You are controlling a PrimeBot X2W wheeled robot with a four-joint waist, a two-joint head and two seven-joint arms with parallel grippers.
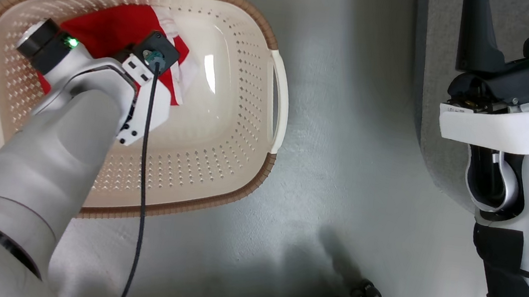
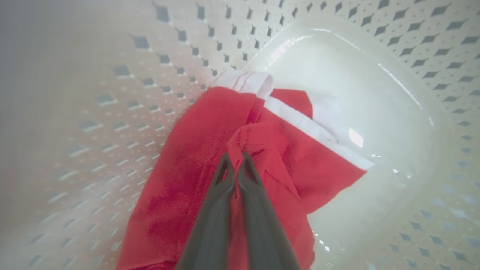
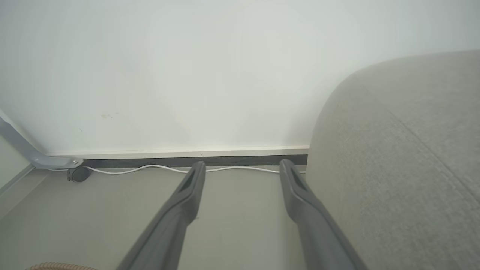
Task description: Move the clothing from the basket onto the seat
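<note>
1. Left claw (image 2: 235, 161): fingers pressed together, pinching a raised fold of red fabric at the tips; reaching down inside the basket.
2. Clothing (image 2: 187, 168): bright red, soft, crumpled; directly under the Left claw and spreading to both sides of its fingers. White striped trim (image 2: 247, 80) just beyond the tips, with a white edging band running off to their right. One garment or two: cannot tell.
3. Basket (image 1: 260, 22): cream-white, perforated, brown rim, white side handles; standing on the floor and enclosing the Left claw and the Clothing. Perforated wall to the left of the fingers in the left wrist view, bare glossy bottom to their right.
4. Right claw (image 3: 243, 167): fingers spread wide, nothing between them; well apart from the Basket.
5. Seat (image 3: 405, 157): light grey upholstery, rounded corner, visible seam; just beside the Right claw, on its right.
6. Floor (image 3: 232, 210): pale grey, beneath the Right claw.
7. Wall (image 3: 187, 75): white, ahead of the Right claw's tips, with a dark skirting strip (image 3: 150, 162) and a white cable (image 3: 131, 169) along its foot.
8. Black cable (image 1: 146, 154): running back from the wrist behind the Left claw, along the forearm.
</note>
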